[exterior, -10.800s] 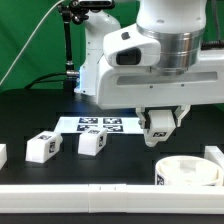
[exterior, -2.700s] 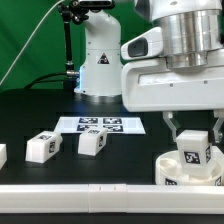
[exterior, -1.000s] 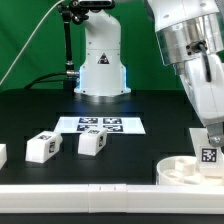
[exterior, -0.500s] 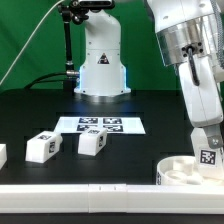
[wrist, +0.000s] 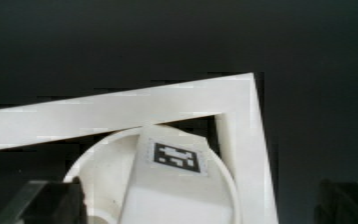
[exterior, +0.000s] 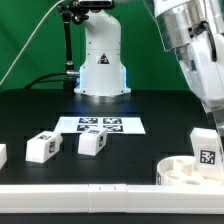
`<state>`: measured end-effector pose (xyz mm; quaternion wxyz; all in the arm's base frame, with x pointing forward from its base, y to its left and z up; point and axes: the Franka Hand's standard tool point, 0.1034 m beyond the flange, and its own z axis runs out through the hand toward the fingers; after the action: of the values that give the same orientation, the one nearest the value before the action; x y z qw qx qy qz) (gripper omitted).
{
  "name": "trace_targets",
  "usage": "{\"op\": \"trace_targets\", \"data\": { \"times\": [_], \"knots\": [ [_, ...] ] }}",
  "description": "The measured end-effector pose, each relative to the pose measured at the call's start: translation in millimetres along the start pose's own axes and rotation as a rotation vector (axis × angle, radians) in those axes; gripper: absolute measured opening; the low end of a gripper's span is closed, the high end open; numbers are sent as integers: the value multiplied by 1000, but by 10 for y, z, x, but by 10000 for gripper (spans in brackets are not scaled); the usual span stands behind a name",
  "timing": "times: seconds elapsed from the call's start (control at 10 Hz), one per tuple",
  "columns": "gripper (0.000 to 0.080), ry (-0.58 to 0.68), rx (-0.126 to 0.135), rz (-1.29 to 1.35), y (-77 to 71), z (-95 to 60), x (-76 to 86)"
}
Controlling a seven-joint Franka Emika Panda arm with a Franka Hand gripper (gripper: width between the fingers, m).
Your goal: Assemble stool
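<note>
The round white seat lies on the black table at the exterior view's right front. My gripper is open and has let go of a white tagged leg, which sits tilted in the seat's right side. In the wrist view the leg lies between my dark fingers, with its tag facing the camera. Two loose legs lie at the left, and the end of a white side rail shows at the left edge.
The marker board lies flat at the middle back. A long white rail runs along the front edge. In the wrist view the rails meet in a corner beyond the leg. The robot base stands behind.
The arm has leaned further toward the exterior view's right. The gripper let go of the leg and rose slightly over the seat's right edge. The loose legs have not moved.
</note>
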<state>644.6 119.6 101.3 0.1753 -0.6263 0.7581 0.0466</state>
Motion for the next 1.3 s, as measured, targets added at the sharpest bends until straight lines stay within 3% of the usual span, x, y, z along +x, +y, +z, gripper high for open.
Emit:
{"op": "trace_targets", "data": {
  "times": [0.3,0.7,1.2,1.3],
  "knots": [
    [649,2,-2,-163,7,9,0],
    [649,2,-101,-653,31,-8,-80],
    [649,-12,-100,-1005,27,-6,-71],
    [649,-6,-117,-1104,42,-3,-72]
  ]
}}
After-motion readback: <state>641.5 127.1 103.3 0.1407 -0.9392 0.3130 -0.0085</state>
